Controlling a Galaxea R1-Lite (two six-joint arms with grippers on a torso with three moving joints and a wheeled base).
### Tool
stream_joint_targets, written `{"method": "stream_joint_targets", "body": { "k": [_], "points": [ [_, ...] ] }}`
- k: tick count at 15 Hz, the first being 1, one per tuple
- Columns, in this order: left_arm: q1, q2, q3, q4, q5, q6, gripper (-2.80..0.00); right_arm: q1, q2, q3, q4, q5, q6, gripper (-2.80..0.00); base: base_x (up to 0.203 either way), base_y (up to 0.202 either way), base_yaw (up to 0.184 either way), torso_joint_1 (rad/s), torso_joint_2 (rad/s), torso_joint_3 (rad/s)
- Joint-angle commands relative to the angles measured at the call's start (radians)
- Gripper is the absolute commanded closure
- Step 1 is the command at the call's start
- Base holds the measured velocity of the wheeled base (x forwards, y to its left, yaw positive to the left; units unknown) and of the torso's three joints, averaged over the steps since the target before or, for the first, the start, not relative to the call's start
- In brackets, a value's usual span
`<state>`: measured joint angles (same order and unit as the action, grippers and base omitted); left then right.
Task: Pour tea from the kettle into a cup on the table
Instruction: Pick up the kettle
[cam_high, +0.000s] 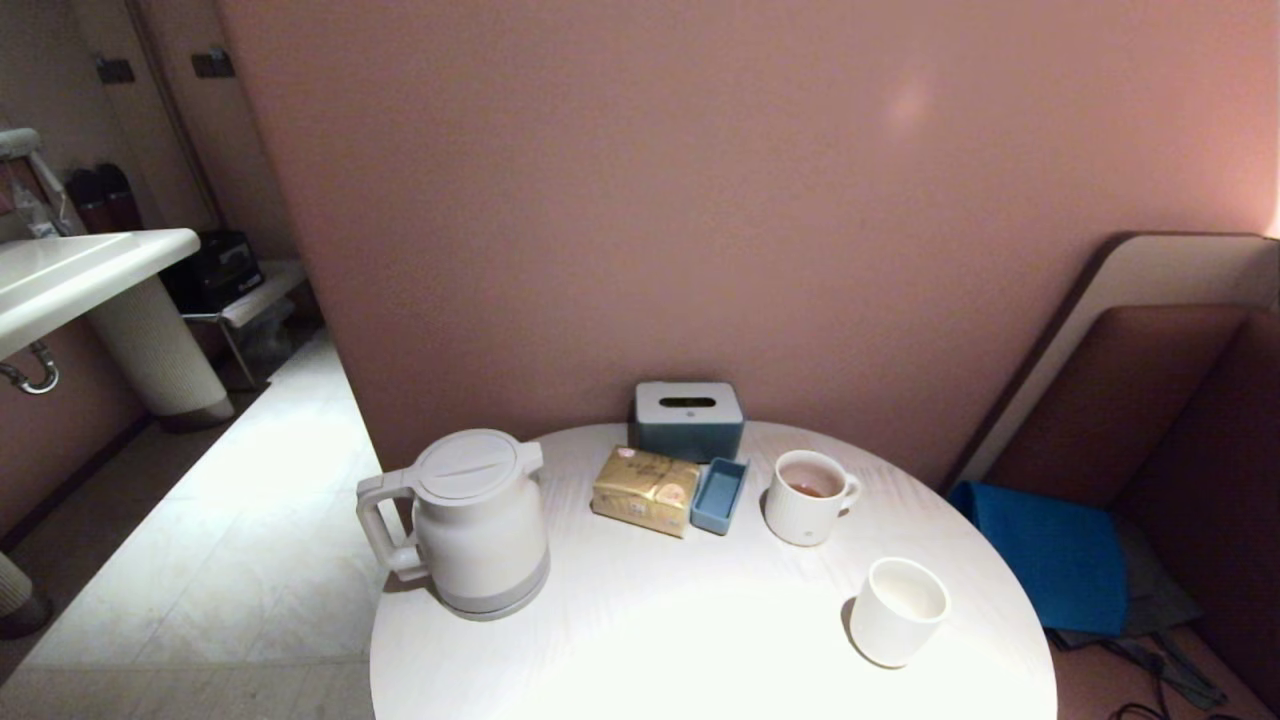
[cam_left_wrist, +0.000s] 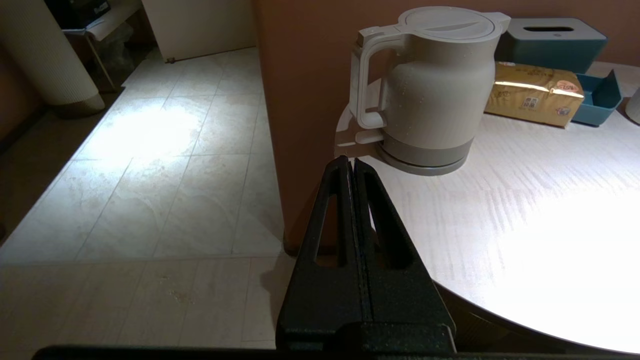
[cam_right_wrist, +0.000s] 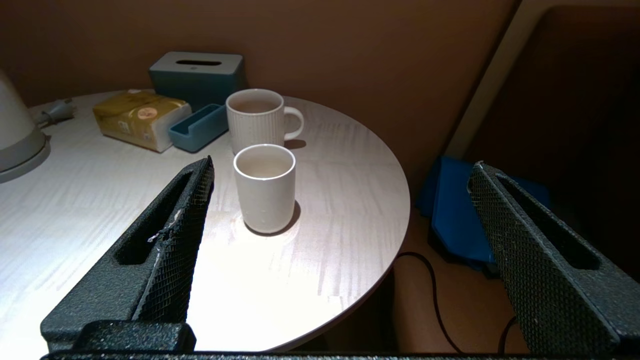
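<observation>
Kettle (cam_left_wrist: 430, 90) stands just beyond the closed left pincer (cam_left_wrist: 350, 162).

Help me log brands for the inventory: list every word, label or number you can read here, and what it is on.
Nothing is legible.
Gold packet: small printed labels and round emblems, too blurred to read.
Ribbed mug: a tiny mark near its base, too small to read.
Kettle, cup, tissue box: no visible text.
</observation>
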<state>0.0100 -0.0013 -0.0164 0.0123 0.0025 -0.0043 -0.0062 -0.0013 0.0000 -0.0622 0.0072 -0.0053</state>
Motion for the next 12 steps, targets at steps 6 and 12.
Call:
{"method": "stream_joint_targets", "body": {
  "k": [6,12],
  "points": [
    [0.001,0.001,0.0,0.0,0.001,0.0,0.0,0.0,0.001,0.0,-0.001,0.0,-0.001,-2.8,0.0,0.0,0.0,0.0,0.0,0.0],
    [0.0,0.001,0.003,-0.001,0.001,-0.006,0.0,0.0,0.001,0.0,-0.001,0.0,-0.001,-2.8,0.0,0.0,0.0,0.0,0.0,0.0]
  ]
}}
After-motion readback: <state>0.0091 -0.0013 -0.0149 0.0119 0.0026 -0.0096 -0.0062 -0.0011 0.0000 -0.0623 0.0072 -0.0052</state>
